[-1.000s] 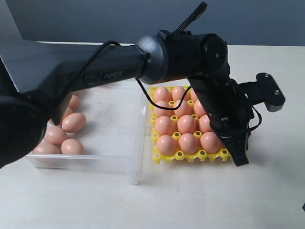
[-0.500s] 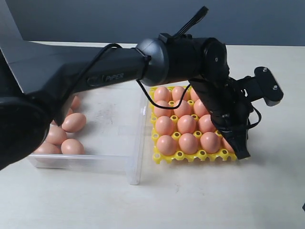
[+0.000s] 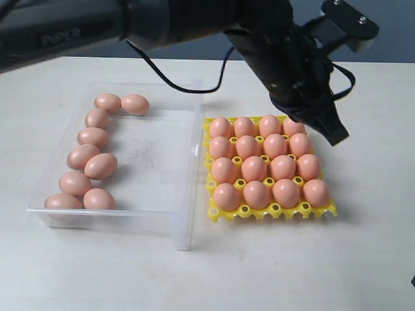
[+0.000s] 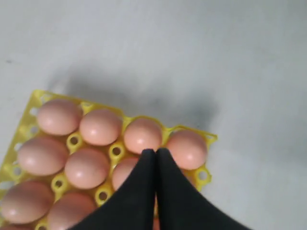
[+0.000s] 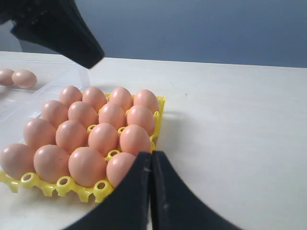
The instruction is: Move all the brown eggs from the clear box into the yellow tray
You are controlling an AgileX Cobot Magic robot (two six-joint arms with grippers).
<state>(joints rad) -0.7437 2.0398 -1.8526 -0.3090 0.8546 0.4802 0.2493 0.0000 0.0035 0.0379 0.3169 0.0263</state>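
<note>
- Cream and flat, the counter (image 3: 311,259) holds everything. It looks hard, so I think a dropped egg would crack or roll away.
- Next is the clear box (image 3: 152,155), on the left of the exterior view. It looks light and stiff. Its walls are low and see-through, so a claw could come straight down into it.
- Just beside it, on its right, sits the yellow tray (image 3: 272,211). It looks like hard plastic, with round cups and little pegs between them. All sixteen cups have an egg (image 3: 254,168) in them, so I see no free cup for more.
- Above the right side of the tray, near a far corner, hangs the left claw (image 4: 156,152). Its two black fingers are pressed together with nothing between them.
- Off to one side of the tray, pointing toward it, is the right claw (image 5: 150,154). Its fingers are also pressed together and hold nothing.
- Smallest are the brown eggs (image 3: 100,166).
  - Nine lie in the box, along its left wall and in the far left corner. Most of them touch a neighbour.
  - I think each one is light, smooth, a bit slippery and easy to break.
  - The best hold looks like a soft squeeze across the fat middle, coming from above.
  - They are orange-brown, slightly shiny, oval, and all look the same.
</note>
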